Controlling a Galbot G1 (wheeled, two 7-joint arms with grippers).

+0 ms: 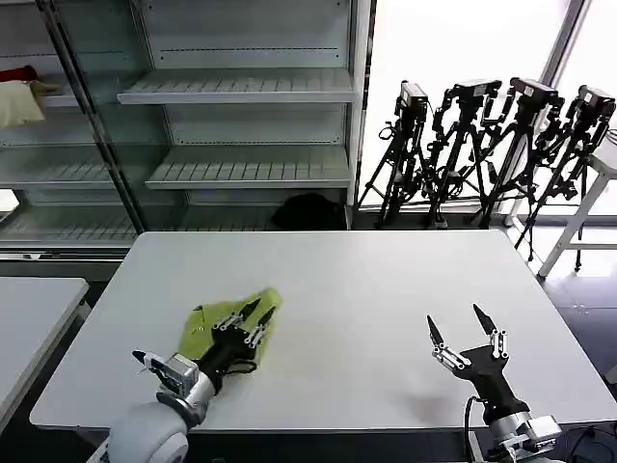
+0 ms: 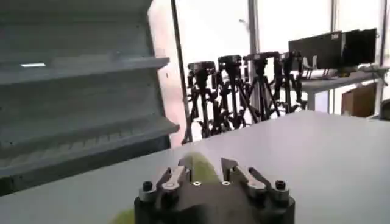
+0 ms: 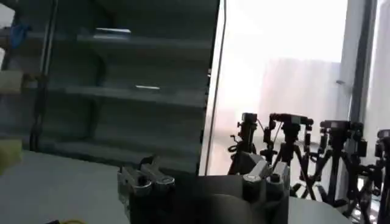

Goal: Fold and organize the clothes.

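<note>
Our left gripper (image 1: 258,320), fingers nearly together, sits over the bunched lime yellow-green cotton T-shirt (image 1: 217,326) on the white table (image 1: 386,289), while our right gripper (image 1: 461,333) waits spread wide, well apart.

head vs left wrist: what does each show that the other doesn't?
Head view only: the right gripper open above the white table, away from the shirt, and the whole crumpled yellow-green T-shirt near the table's left front. Left wrist view only: a desk with monitors behind the tripods. Both: the left gripper over the T-shirt, the shelves and the tripods.
</note>
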